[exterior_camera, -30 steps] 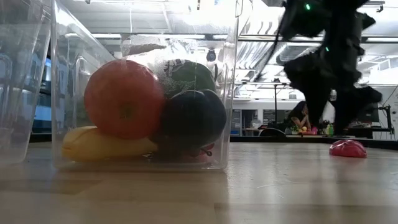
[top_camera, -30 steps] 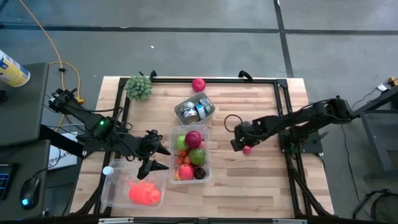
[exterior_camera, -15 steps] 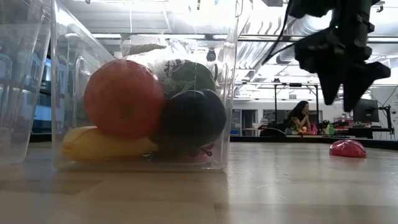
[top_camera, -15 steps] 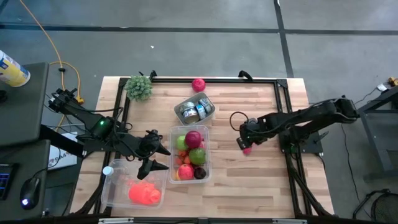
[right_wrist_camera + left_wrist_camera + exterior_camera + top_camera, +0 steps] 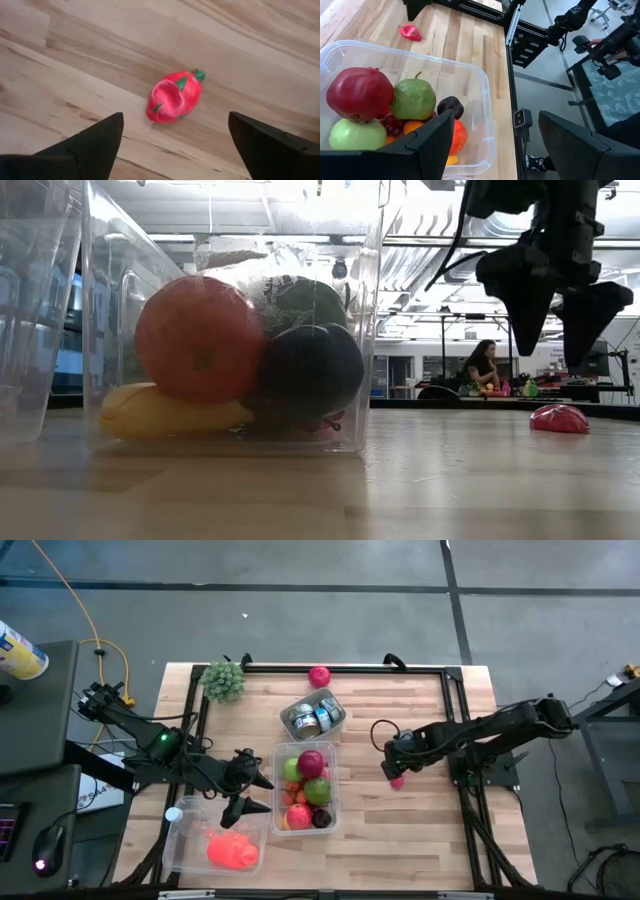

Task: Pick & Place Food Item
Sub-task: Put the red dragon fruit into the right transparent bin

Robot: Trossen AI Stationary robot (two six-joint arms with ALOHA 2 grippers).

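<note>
Right arm poised over the pink fruit, nothing picked yet.

High view: right gripper [image 5: 393, 764] hangs above a small pink dragon fruit [image 5: 397, 781] on bare table [image 5: 420, 830], well right of the fruit bin [image 5: 331, 802]; left gripper [image 5: 243, 792] waits between that bin and the second bin [image 5: 175, 840].
Low view: the fruit [image 5: 559, 418] lies flat on the wood, the right fingers [image 5: 527, 290] spread wide and clear above it.
Left wrist view: left jaws parted, empty, looking into the full bin [image 5: 485, 107].
Right wrist view: fruit [image 5: 175, 97] sits centred between the open fingers (good line-up). I'd judge the step wants a straight drop, closing across the narrow waist so it cannot roll.
</note>
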